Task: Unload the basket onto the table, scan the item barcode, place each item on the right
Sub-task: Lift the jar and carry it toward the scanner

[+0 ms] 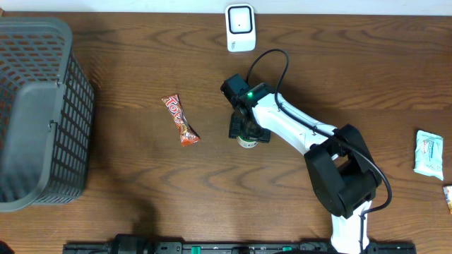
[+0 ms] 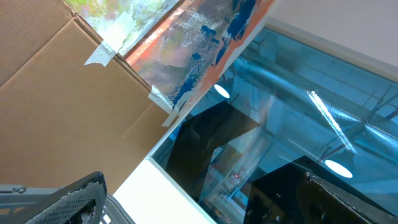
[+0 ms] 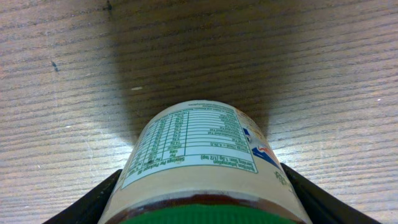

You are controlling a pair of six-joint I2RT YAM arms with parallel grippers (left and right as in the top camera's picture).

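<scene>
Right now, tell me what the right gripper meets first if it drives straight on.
The jar: it sits between the right gripper's fingers, green lid nearest the wrist. Pushing on, the lid probably meets the palm before the fingertips reach the table; depth is unclear.

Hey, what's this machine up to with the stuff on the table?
The right gripper is lowered over a small labelled jar in the middle of the table, one finger on each side; whether it is squeezing yet is unclear. The white scanner sits at the far edge, so the jar has not been brought to it. A candy bar lies nearby, untouched. The left gripper is open and empty, pointing away from the table.
</scene>
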